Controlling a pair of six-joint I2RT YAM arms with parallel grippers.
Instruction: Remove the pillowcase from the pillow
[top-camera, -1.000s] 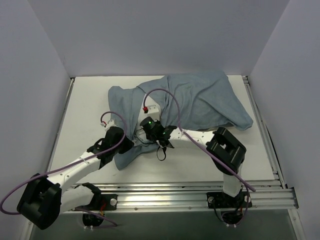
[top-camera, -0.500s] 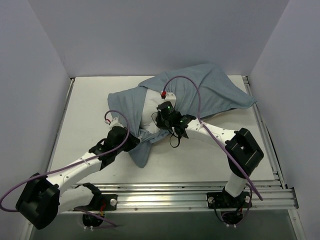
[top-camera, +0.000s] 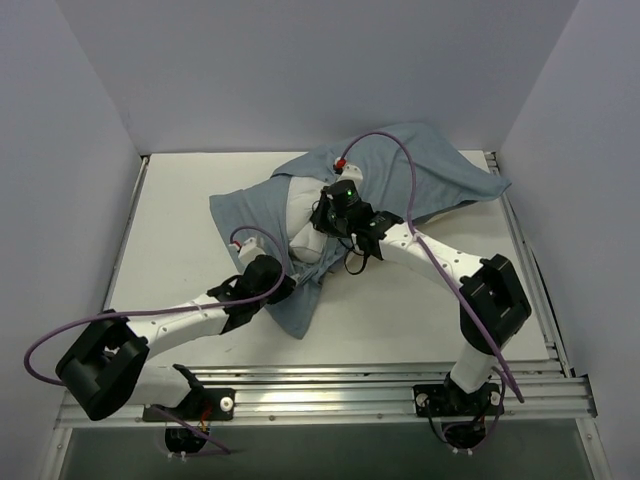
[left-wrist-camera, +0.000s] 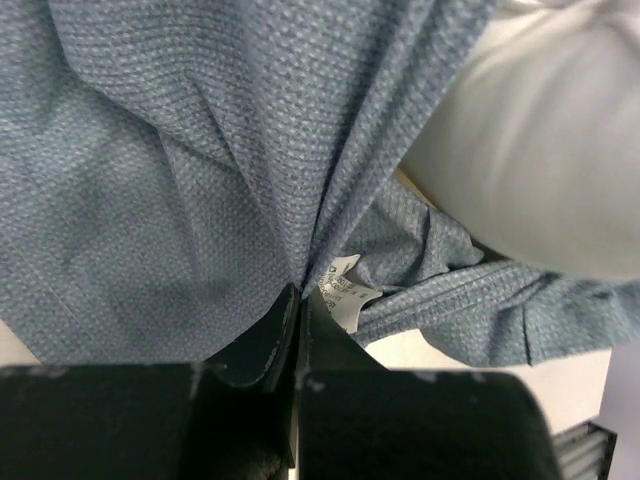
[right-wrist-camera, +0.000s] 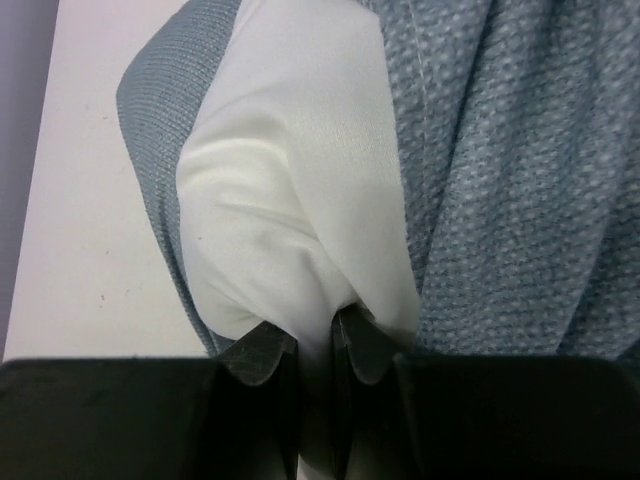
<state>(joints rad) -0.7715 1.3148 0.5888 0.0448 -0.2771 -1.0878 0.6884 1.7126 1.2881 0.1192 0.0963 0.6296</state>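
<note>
Large limp blue-grey woven cloth pillowcase (top-camera: 430, 190) is draped over and around the plump white fabric pillow (top-camera: 303, 218). Most of it is bunched on the pillow's far-right side, and one flap spills off the pillow's near side onto the white table top (top-camera: 170, 230). Only a middle patch of the pillow is bare, so I'd judge it partly out, not free. Main risk: cloth hugs both sides of the pillow, so pulling the two apart could bind and drag everything as one lump, maybe toward the table edge to the pillow's right. Right gripper (right-wrist-camera: 312, 335), above the bare patch, is clamped narrow on a small pinch of slack white pillow fabric; so thin a bite could slip under load. Left gripper (left-wrist-camera: 298, 300), at the pillow's near side, is fully closed on a thin fold of pillowcase, which could slide out if tugged hard. Both wrists are close by the pillow, so a bump is possible. Small white sewn-in tag (left-wrist-camera: 343, 292) sits just beside the left fingertips; dark print on it, too small to read. No other writing seen.
</note>
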